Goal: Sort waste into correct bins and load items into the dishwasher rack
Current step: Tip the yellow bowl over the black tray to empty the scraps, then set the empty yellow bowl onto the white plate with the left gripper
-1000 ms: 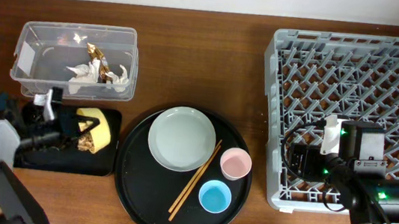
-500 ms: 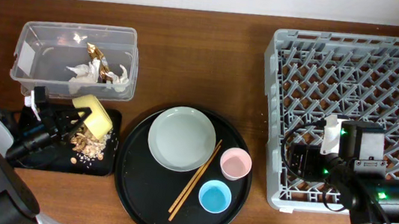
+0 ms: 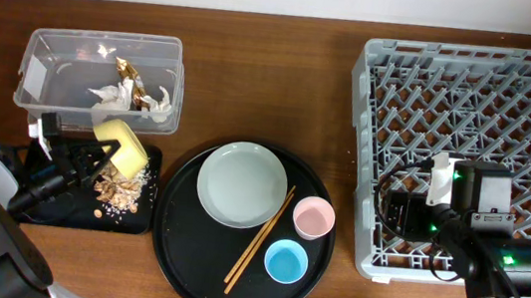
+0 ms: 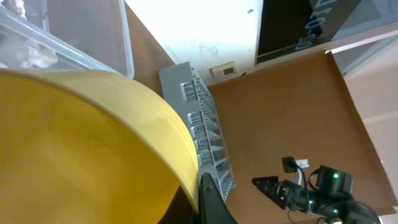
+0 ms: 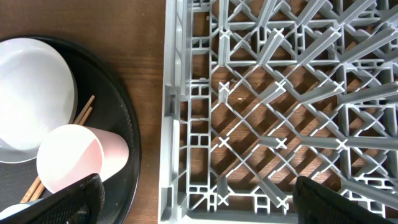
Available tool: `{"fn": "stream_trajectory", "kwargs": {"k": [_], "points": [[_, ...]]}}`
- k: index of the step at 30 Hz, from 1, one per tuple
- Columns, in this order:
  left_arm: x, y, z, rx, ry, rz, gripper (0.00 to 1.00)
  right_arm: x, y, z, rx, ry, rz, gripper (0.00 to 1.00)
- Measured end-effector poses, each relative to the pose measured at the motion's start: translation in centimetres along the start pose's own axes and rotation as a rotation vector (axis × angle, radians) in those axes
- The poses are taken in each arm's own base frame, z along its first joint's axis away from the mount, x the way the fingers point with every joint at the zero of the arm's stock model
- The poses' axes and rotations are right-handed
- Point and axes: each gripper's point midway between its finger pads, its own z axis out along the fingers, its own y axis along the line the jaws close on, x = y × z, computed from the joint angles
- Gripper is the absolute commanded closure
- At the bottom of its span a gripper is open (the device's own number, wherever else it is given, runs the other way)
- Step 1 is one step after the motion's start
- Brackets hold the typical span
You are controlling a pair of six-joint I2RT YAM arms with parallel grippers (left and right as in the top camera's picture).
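Now | your left gripper (image 3: 96,156) clamps the tilted bowl (image 3: 124,143) | scraps (image 3: 120,190) just beside it | right gripper (image 5: 199,194) spread wide above rack (image 5: 280,93)

I read crumpled white napkins (image 3: 116,97) and brown-gold wrapper (image 3: 126,70) inside clear tub (image 3: 29,67), far left. Tan scraps (image 3: 120,190) strewn on black tray (image 3: 67,215) just in front of tub. Yellow bowl (image 3: 122,145) tipped over that tray, clamped in left gripper (image 3: 99,155). Grey-green plate (image 3: 241,183) lies flat, centre. Chopsticks (image 3: 260,239) slant against its rim. Pink cup (image 3: 314,218) and blue cup (image 3: 286,262) sit mouths up beside them. Grey rack (image 3: 359,160) on right.
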Motion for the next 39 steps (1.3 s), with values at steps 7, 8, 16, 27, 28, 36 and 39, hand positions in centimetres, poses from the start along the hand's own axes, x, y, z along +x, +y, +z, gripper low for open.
{"fn": "stream_trajectory", "kwargs": {"k": [7,8,16,27,28,36,39], "points": [[1.1,-1.0,0.5,-0.066,0.056,0.008,1.00,0.0,0.0,0.0,0.000,0.000,0.000,0.02],[1.7,-1.6,1.0,-0.094,0.092,0.041,1.00,0.0,0.0,0.0,0.000,0.000,-0.001,0.02],[7.3,-5.0,8.6,-0.425,0.417,0.439,1.00,0.0,0.0,0.0,0.000,-0.001,0.000,0.02],[19.1,0.0,18.3,-0.629,0.791,0.762,0.99,0.0,0.0,0.0,0.000,0.002,0.000,0.02],[19.8,0.7,18.5,-0.638,0.816,0.760,0.91,0.0,0.0,0.0,0.000,0.002,0.000,0.02],[20.0,0.9,18.7,-0.652,0.824,0.764,0.67,0.0,0.0,0.0,0.000,0.002,0.000,0.02],[19.6,-0.8,19.2,-0.635,0.830,0.744,0.66,0.0,0.0,0.0,0.000,0.002,0.000,0.02]]}}
